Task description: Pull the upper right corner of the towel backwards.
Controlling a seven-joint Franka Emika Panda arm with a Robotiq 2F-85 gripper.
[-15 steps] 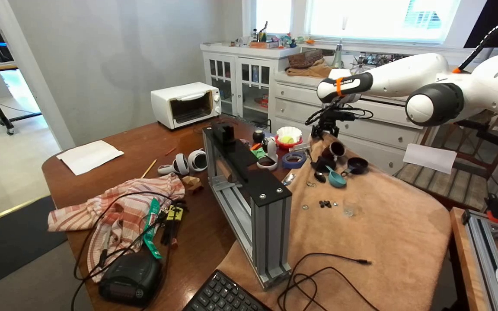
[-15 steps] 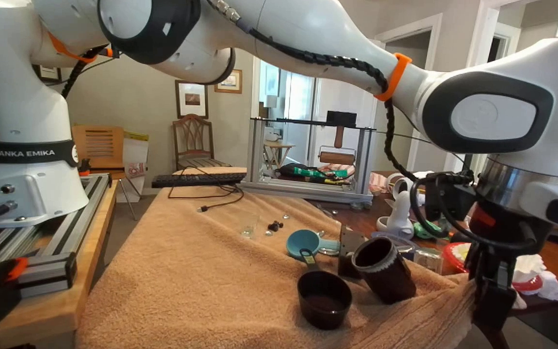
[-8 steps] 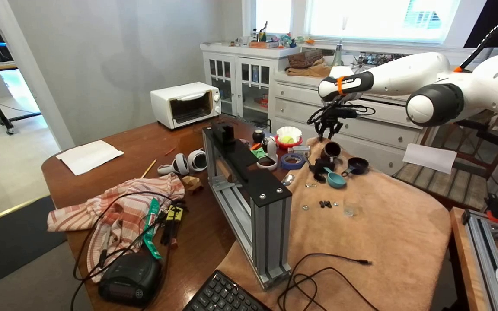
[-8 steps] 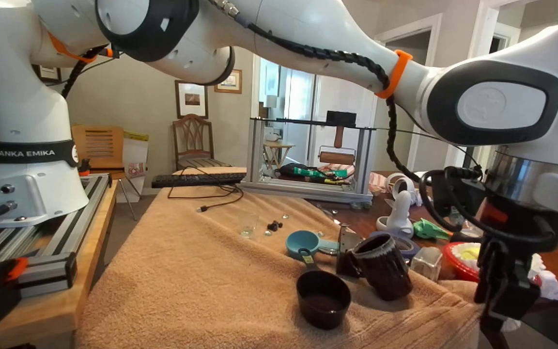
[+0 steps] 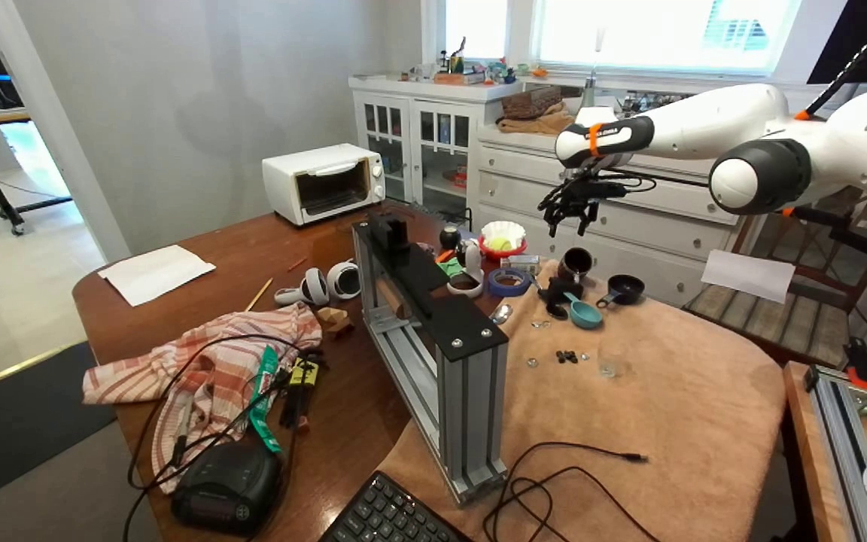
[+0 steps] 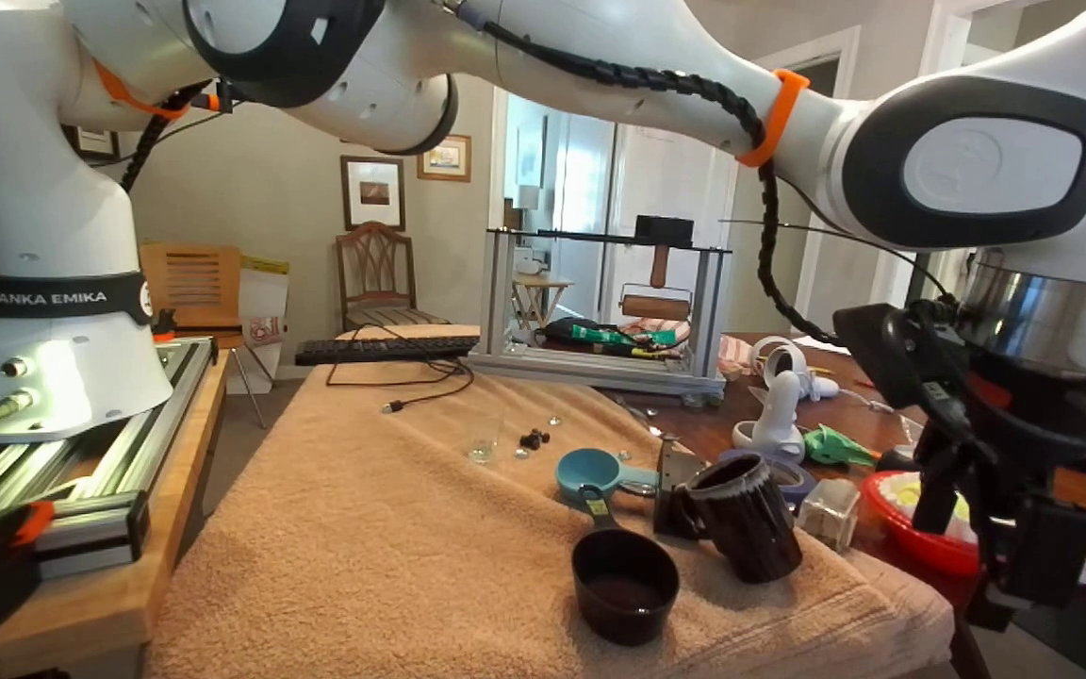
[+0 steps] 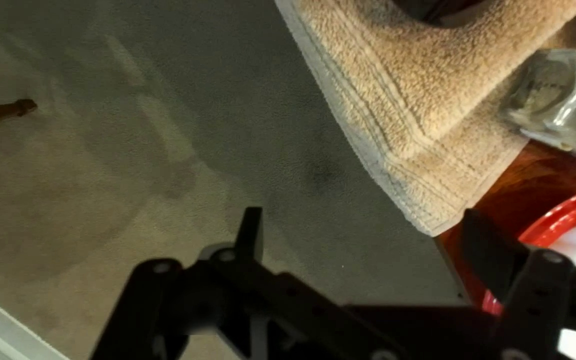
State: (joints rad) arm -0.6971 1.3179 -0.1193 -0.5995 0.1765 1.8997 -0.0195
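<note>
Table [image 5: 234, 260], arm [image 5: 704, 126] outstretched, jaws parted near towel [image 5: 678, 399]

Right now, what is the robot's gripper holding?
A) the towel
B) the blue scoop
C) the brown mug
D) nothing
D, because in an exterior view the gripper stands open, with a visible gap between it and the towel below.

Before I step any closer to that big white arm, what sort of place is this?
Probably a room in a home, doubling as a robot workspace: the framed pictures and white drawers look domestic, while the white arm suggests some kind of robot testing.
</note>
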